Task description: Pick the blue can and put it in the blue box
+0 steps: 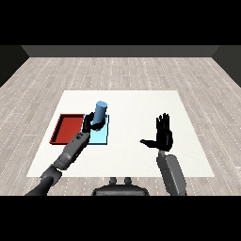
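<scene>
Left of centre in the frame: blue can [100, 113], upright or nearly so, held over the light blue tray [101, 137]. Cannot tell whether its base touches the tray floor or hangs just above it. Left hand [90, 123] has its fingers curled round the can's lower part; left forearm [73, 150] runs in from the lower left corner.

Red tray [67, 128] lies just left of the blue one, side by side, nothing seen in it. Both trays sit on the left part of the white table [136, 108].

Right of centre: right hand [164, 134] raised off the table, fingers straight and pointing up, thumb out to the left, holding nothing. Well apart from can and trays.

Step in hand, by my reading: placement. The pick looks done; can is already over the target tray, toward its upper edge. Task near its end.

Next move likely calls for lowering the can until it stands on the tray floor, then uncurling the fingers and drawing the hand back toward lower left without tipping the can. Risk: fingers brushing the can on withdrawal.
</scene>
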